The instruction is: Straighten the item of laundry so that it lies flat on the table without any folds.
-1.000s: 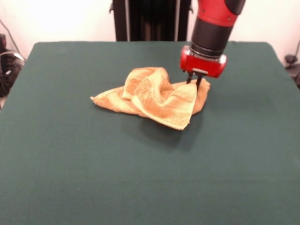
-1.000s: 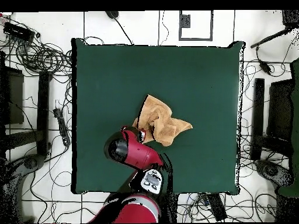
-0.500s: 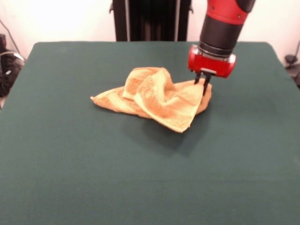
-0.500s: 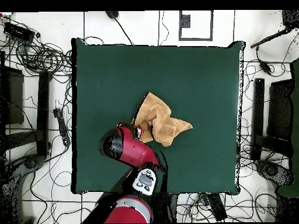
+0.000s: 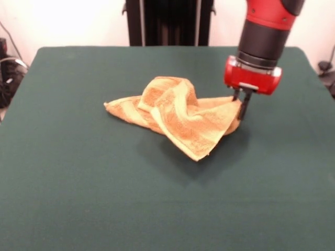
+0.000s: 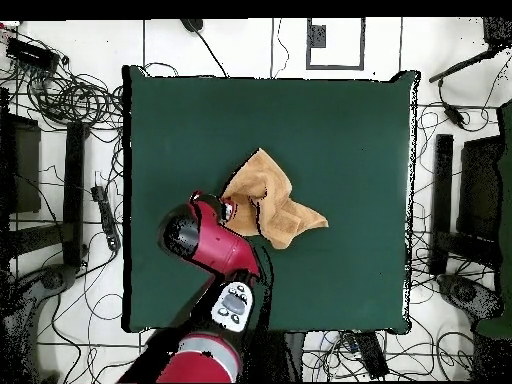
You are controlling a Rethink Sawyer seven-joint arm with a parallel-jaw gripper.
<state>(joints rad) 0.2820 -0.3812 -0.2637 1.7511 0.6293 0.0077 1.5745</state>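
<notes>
Table (image 5: 78, 198) (image 6: 350, 130) in dark green felt, bearing towel near centre. Arm (image 5: 264, 31) (image 6: 205, 245) entering front view from 1 o'clock. Towel (image 5: 180, 117) (image 6: 275, 205) orange-tan, crumpled, folded over itself. Gripper (image 5: 241, 107) clamped on towel's 3 o'clock corner, front view.

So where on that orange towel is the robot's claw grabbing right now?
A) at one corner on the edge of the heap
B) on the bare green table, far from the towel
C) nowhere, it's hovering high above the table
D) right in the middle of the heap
A: in the front view the gripper is shut on a corner at the edge of the crumpled towel, low over the table.
</notes>
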